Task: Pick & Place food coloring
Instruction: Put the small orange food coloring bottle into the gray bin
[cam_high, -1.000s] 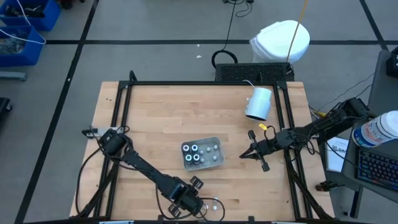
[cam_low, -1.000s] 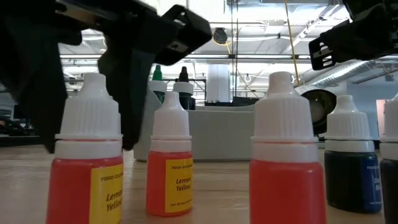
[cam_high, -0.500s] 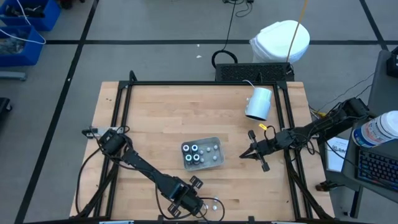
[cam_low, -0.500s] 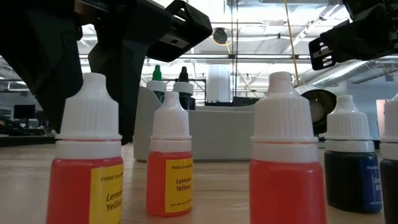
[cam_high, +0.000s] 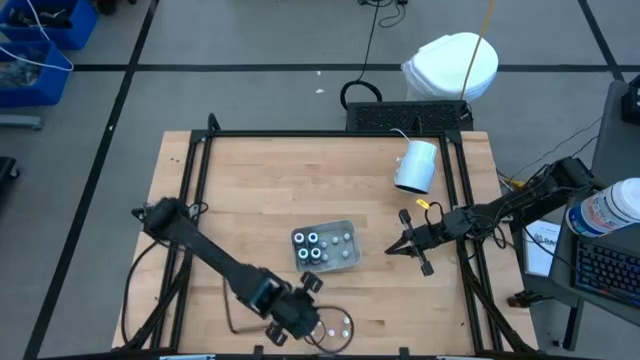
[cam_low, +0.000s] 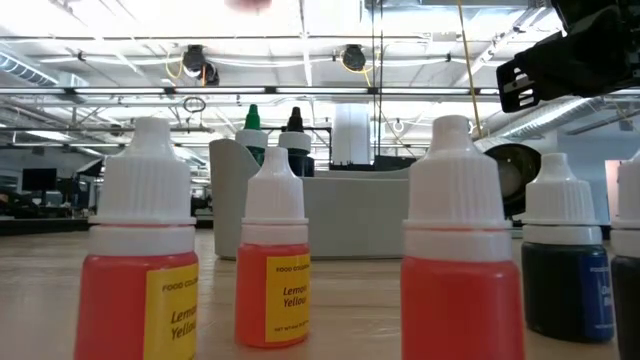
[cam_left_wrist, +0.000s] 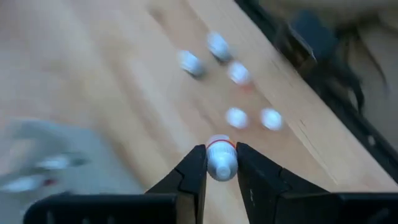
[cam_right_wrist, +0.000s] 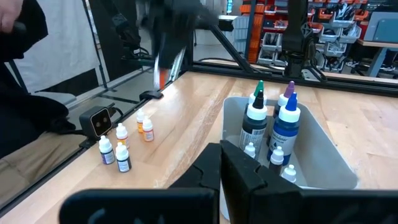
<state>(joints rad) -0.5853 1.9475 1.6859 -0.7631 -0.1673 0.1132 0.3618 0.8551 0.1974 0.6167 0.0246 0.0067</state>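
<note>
The food coloring bottles are small droppers with white caps. Several stand loose (cam_left_wrist: 236, 117) near the table's front edge (cam_high: 340, 324); up close they show as orange "Lemon Yellow" ones (cam_low: 275, 260) and a dark blue one (cam_low: 565, 265). More stand in a grey tray (cam_high: 346, 242) at mid-table. My left gripper (cam_left_wrist: 221, 163) hangs above the loose group (cam_high: 305, 318), shut on an orange bottle. My right gripper (cam_high: 392, 250) waits shut, right of the tray (cam_right_wrist: 222, 155). My left gripper pinches the orange bottle between its two fingers at the top, about where the white cap (cam_left_wrist: 221, 167) meets the body. The fingers (cam_left_wrist: 194, 174) slant steeply down from above. The bottle hangs clear of the table, cap toward the wrist.
A white cup (cam_high: 417, 165) lies on its side at the far right of the table. Black frame rails (cam_high: 200, 160) run along the table's edges. A small black camera (cam_right_wrist: 99, 121) sits at the near edge, close to the loose bottles.
My left gripper has closed its fingers among the loose bottles near the front edge, then risen steeply, leaving the low view. It has carried one orange bottle up clear of the table. The other bottles and my right arm have kept still.
</note>
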